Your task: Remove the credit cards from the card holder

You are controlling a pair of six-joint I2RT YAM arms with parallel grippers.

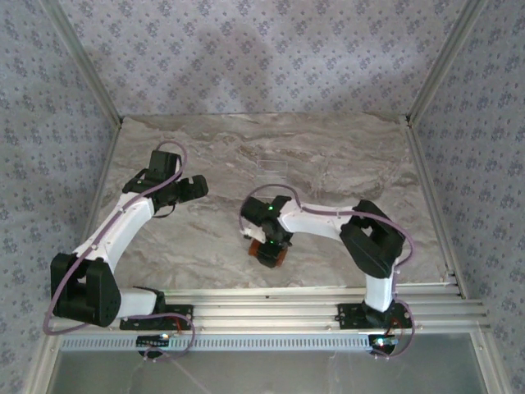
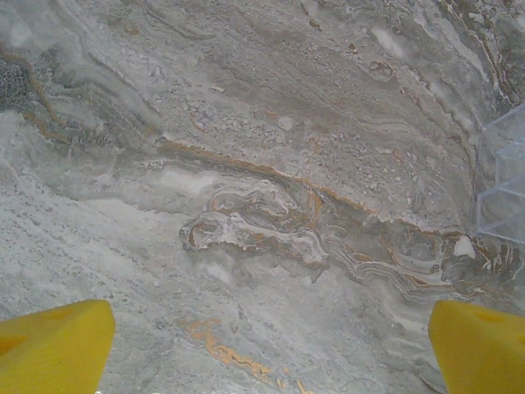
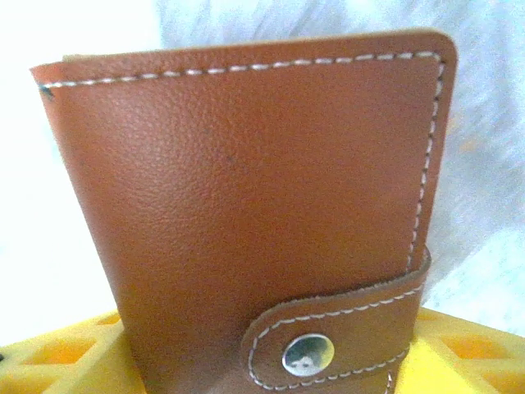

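Fingers point(image 2: 53, 349) of the left gripper point(image 2: 271, 332) stand wide apart with nothing between them, hovering over the left half of the worktop point(image 2: 246, 164), about midway between its near and far edges. The right gripper point(image 1: 271, 245) hangs close to the near edge, just right of mid-width, with a yellow finger point(image 3: 57, 365) on either side of the wallet point(image 3: 246, 205). Whether those fingers press on the wallet or merely flank it cannot be told.

The wallet, of orange-brown leather with white stitching, is folded shut, its strap point(image 3: 353, 320) fastened across the front by a silver stud point(image 3: 308, 355).

The grey-and-tan veined, marble-patterned worktop lies bare between the two grippers. A clear tray point(image 1: 273, 162) sits in the far half near mid-width, well apart from the wallet.

Open surface runs from the wallet to the right edge and across most of the far half to both far corners. Grey-blue patterned walls point(image 1: 262, 49) close the far, left and right sides, with metal posts point(image 1: 443, 66) rising from the far corners. Metal rails point(image 1: 287, 308) line the near edge, where both arm bases are bolted.
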